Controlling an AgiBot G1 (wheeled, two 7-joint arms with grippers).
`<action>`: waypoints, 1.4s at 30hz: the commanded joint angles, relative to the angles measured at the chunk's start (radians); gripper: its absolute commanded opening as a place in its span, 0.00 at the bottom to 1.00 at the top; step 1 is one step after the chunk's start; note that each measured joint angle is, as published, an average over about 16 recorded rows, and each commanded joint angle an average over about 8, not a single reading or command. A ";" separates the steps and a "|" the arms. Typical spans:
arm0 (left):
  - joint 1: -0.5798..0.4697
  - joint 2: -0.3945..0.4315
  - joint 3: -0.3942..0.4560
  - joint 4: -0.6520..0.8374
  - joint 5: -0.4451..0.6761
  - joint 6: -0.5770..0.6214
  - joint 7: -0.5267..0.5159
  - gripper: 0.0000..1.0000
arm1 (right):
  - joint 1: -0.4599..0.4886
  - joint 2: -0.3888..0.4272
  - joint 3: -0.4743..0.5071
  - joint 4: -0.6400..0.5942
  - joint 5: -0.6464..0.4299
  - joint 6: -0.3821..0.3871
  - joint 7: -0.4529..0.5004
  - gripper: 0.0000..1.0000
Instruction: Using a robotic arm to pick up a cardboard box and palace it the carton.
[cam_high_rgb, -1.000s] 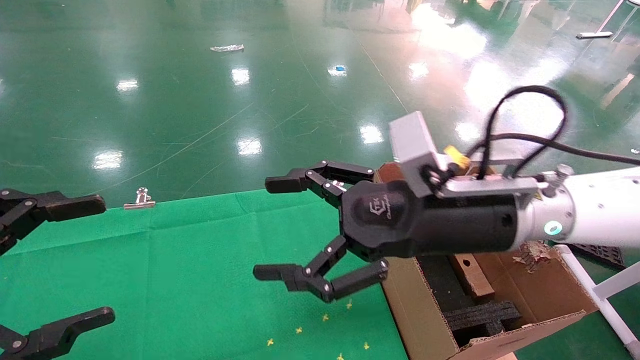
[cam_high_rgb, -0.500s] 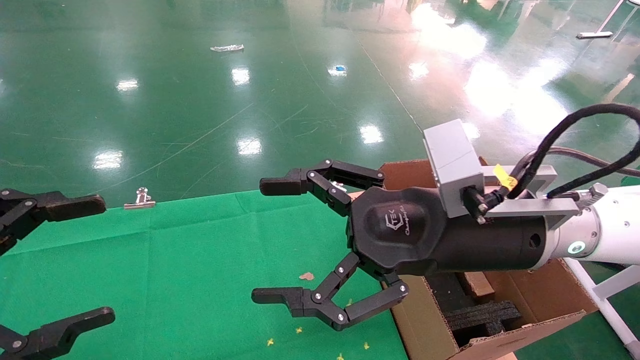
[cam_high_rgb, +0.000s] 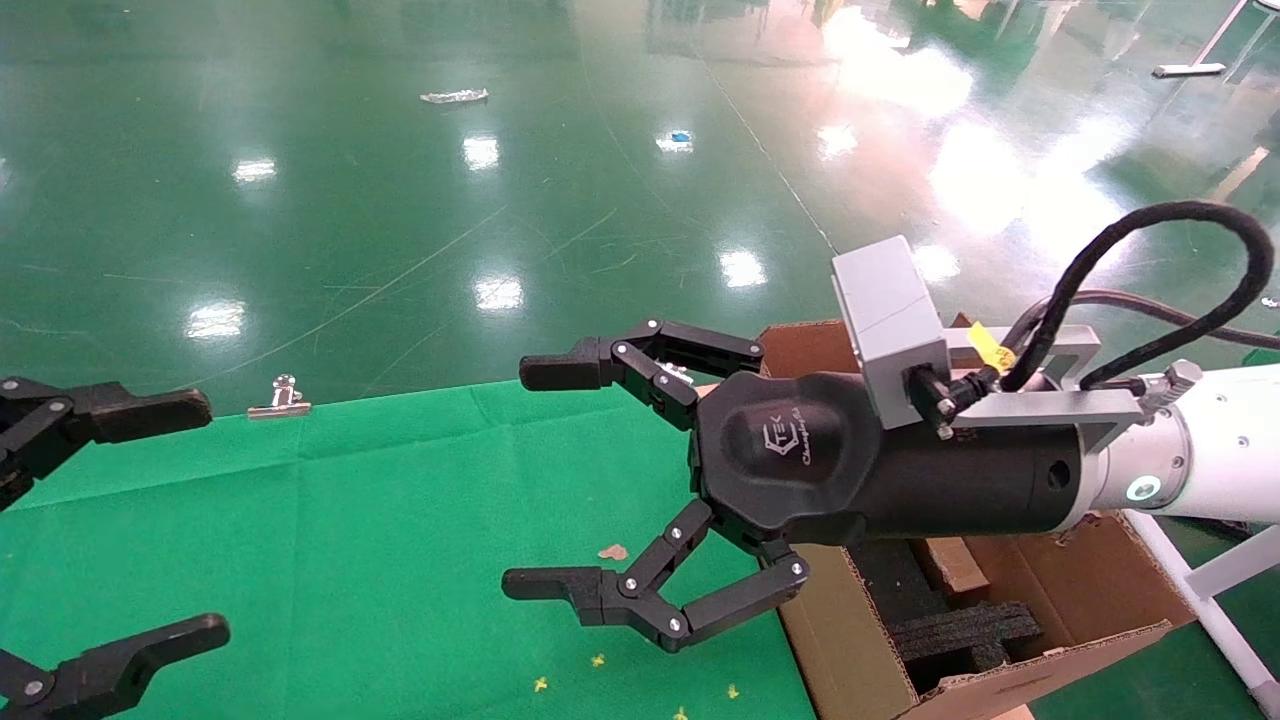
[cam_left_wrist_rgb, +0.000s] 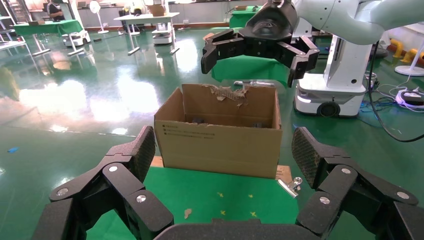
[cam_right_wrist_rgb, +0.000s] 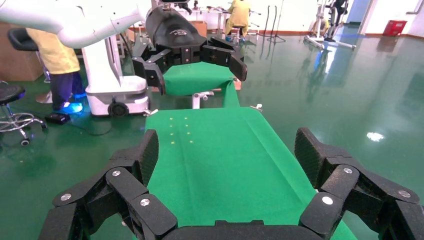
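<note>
My right gripper (cam_high_rgb: 535, 478) is open and empty. It hangs above the green cloth just left of the carton (cam_high_rgb: 850, 640), and its black body covers the carton's far left part. The carton is large, brown and open-topped, with black foam blocks (cam_high_rgb: 960, 628) inside. It also shows in the left wrist view (cam_left_wrist_rgb: 220, 142). The small brown cardboard box (cam_high_rgb: 950, 565) stands inside the carton beside the foam, mostly hidden under my right wrist. My left gripper (cam_high_rgb: 195, 518) is open and empty at the cloth's left end.
A green cloth (cam_high_rgb: 380, 560) covers the table, with small yellow marks (cam_high_rgb: 598, 660) and a cardboard scrap (cam_high_rgb: 612, 552) on it. A metal binder clip (cam_high_rgb: 280, 397) holds its far edge. Shiny green floor lies beyond. A white frame (cam_high_rgb: 1200, 590) stands right of the carton.
My right wrist has rolled and risen a little, staying open, and now covers more of the small box. My left gripper has not moved.
</note>
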 joint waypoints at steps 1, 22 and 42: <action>0.000 0.000 0.000 0.000 0.000 0.000 0.000 1.00 | 0.002 0.000 -0.002 -0.001 -0.001 0.001 0.001 1.00; 0.000 0.000 0.000 0.000 0.000 0.000 0.000 1.00 | 0.007 0.001 -0.009 -0.003 -0.005 0.003 0.003 1.00; 0.000 0.000 0.000 0.000 0.000 0.000 0.000 1.00 | 0.009 0.001 -0.011 -0.004 -0.005 0.004 0.004 1.00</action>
